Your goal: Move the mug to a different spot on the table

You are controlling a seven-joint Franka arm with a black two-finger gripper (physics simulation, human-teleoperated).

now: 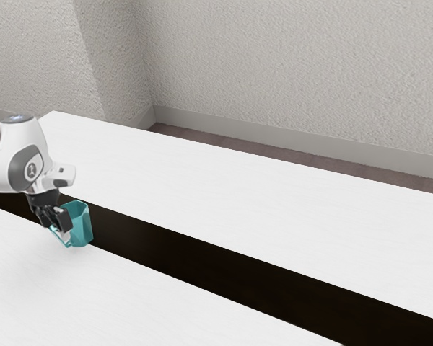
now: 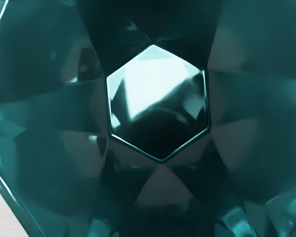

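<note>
One teal mug (image 1: 78, 225), roughly upright just beside the dark gap (image 1: 224, 270) in the table (image 1: 238, 187), has the gripper's fingers at its handle; a slipping rim hold could drop it into that gap.

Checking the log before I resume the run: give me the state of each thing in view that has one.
mug: roughly upright, open end up, empty; whether it rests on the table or is lifted, I cannot tell.
tool: down at the mug's handle, on the arm's side; open or shut, I cannot tell.
</note>
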